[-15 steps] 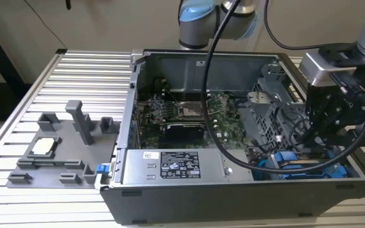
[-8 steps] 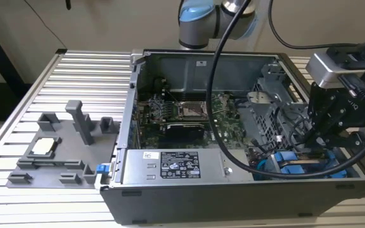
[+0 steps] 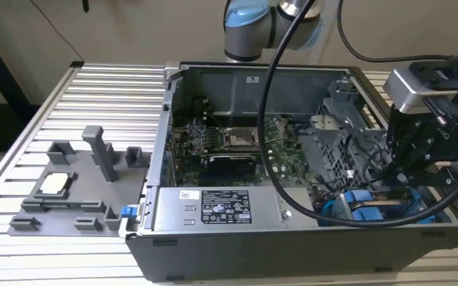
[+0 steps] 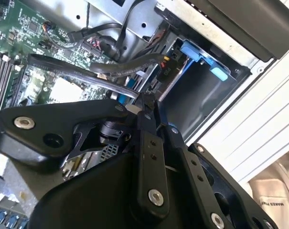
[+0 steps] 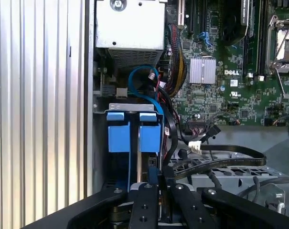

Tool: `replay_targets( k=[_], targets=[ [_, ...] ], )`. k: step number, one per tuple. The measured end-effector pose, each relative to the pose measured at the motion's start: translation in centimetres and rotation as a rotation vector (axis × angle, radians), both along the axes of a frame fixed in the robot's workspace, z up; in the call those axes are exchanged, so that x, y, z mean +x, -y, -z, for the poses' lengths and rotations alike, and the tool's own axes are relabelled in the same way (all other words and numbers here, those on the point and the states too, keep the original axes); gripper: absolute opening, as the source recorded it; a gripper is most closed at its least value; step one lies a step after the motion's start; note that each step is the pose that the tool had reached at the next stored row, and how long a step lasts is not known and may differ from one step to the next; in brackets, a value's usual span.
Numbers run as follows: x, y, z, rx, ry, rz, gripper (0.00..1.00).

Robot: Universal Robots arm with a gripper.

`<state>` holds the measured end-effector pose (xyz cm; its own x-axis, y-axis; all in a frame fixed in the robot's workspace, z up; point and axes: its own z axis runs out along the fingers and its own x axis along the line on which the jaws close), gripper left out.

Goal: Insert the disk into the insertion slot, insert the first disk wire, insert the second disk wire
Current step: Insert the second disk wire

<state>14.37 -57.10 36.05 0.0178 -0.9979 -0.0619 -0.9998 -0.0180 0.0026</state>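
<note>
You had the open computer case (image 3: 293, 179) lying on a ribbed aluminium worktop (image 3: 110, 89), with a plain beige wall behind it. Beside the case, toward the exterior view's left, a grey fixture tray (image 3: 70, 190) carried upright posts and one pale square part.

The gripper (image 3: 408, 179) was lowered into the case at the end away from the power supply (image 3: 221, 208). In the first wrist view the gripper (image 5: 158, 191) sat directly over the insertion slot (image 5: 134, 107), where the disk (image 5: 144, 164) stood on edge between two blue carrier tabs (image 5: 119, 136).

In both wrist views the jaws stood nearly closed. Black cables (image 5: 220, 157) crossed beside the slot. The lower part of the disk was hidden behind the gripper body, and whether any wire was seated was not discernible.
</note>
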Motion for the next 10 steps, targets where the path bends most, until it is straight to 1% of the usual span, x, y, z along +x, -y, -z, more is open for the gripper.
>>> replay_targets(
  k=[1,2,3,8,10],
  targets=[
    [-0.06,0.01,0.05,-0.0001,0.0057,0.000,0.16],
    [-0.12,0.02,0.12,0.0000,0.0094,0.001,0.16],
    [-0.12,0.01,0.18,-0.0002,0.0105,0.002,0.16],
    [-0.12,0.02,0.54,0.0014,0.0108,0.008,0.16],
    [-0.09,0.04,0.65,0.0043,0.0107,0.008,0.16]
  ],
)
